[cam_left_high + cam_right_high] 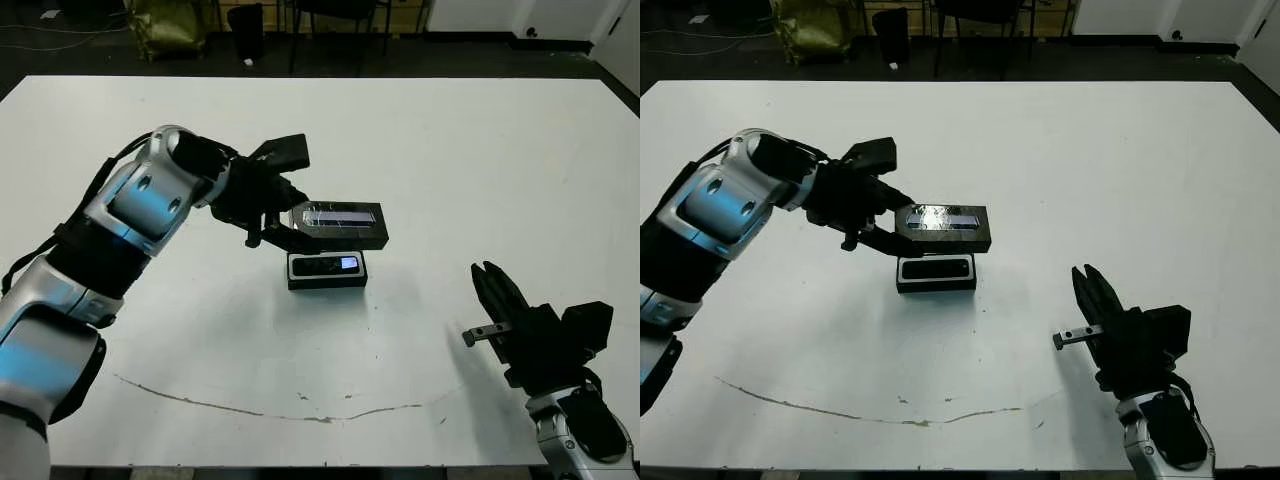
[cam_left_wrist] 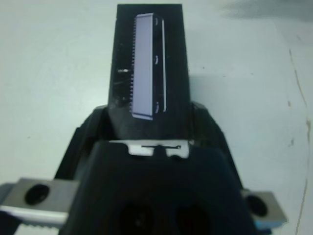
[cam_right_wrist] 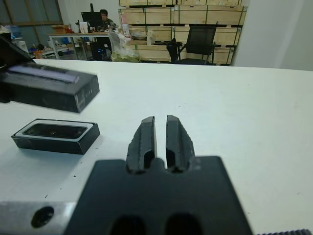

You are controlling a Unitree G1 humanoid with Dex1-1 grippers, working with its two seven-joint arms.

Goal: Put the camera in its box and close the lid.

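The box (image 1: 327, 283), a shallow black tray with white lining, lies at the table's middle with the camera (image 1: 326, 265) flat inside it, its small bluish screen at the right end. Just above and slightly behind the box hangs the lid (image 1: 340, 222), black with a shiny window strip, held level by its left end. My left gripper (image 1: 283, 228) is shut on that end; in the left wrist view the lid (image 2: 149, 63) runs out between the fingers. My right gripper (image 1: 485, 272) rests near the table's front right, shut on nothing, well apart from the box (image 3: 56, 136).
A thin dark curved mark (image 1: 260, 410) crosses the table near its front edge. Chairs and a bag (image 1: 165, 25) stand beyond the far edge. A person (image 3: 103, 14) sits at a desk far off in the right wrist view.
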